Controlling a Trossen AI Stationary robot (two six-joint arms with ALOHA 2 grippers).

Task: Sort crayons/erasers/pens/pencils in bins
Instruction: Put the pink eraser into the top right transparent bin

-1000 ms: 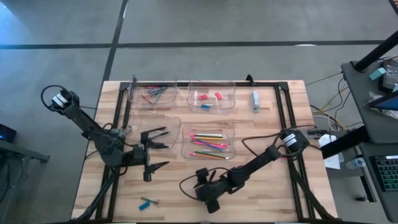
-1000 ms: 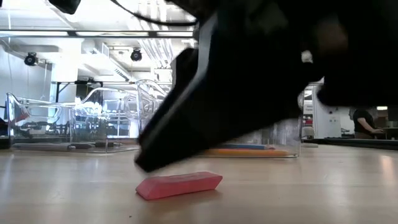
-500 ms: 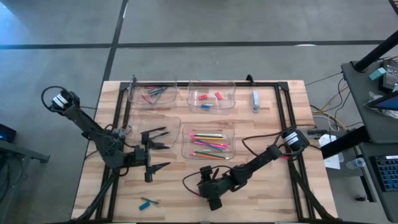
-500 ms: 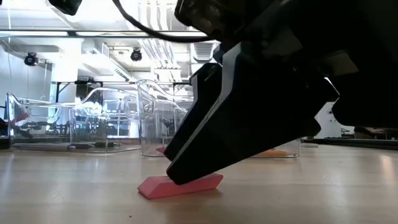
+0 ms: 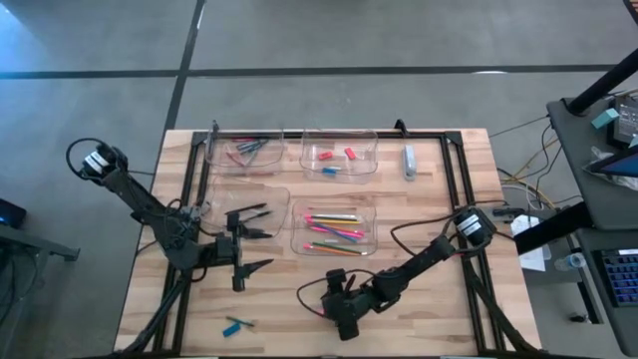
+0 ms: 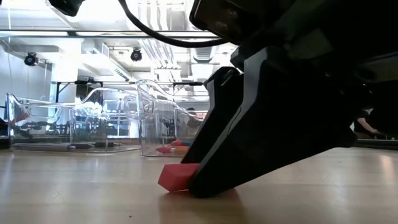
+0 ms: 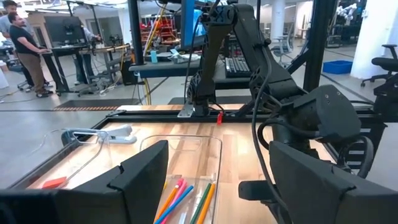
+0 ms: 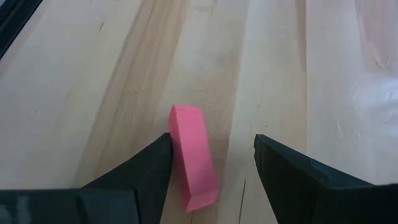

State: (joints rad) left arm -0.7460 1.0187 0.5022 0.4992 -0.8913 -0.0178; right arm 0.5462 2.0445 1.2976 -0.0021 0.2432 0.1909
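Down at the near edge of the table [image 5: 429, 150], right gripper [image 8: 211, 162] lowered over a pink eraser [image 8: 193, 155], fingers spread with the eraser lying between them. In the right wrist view, eraser close against one finger and apart from the other; touching or not, cannot tell. Not pinched. In the low view, most of the eraser [image 6: 176, 177] hidden behind the dark gripper body, only one end showing on the wood. In the high view, eraser mostly covered by the right gripper [image 5: 344, 311].

Also near the front, toward the left corner, a small teal and blue crayon pair [image 5: 235, 324] lying on the bare table; too small to tell more.

Farther back, left gripper [image 5: 251, 239] waiting over the left part of the table, fingers spread wide and holding nothing. Beneath and beside it, a clear bin [image 5: 279, 197]; contents hard to make out, hidden in part by the gripper.

Just right of it, the pencil bin [image 5: 371, 211] with pencils [image 5: 334, 231] in orange, pink, yellow and green.

At the far side, one bin [image 5: 280, 140] with dark pens [image 5: 251, 150] and something reddish, and next to it a bin [image 5: 373, 140] with small erasers [image 5: 337, 160], pink and blue.

Right of that one, a pale blue-grey oblong item [image 5: 409, 162] on the table, outside any bin.
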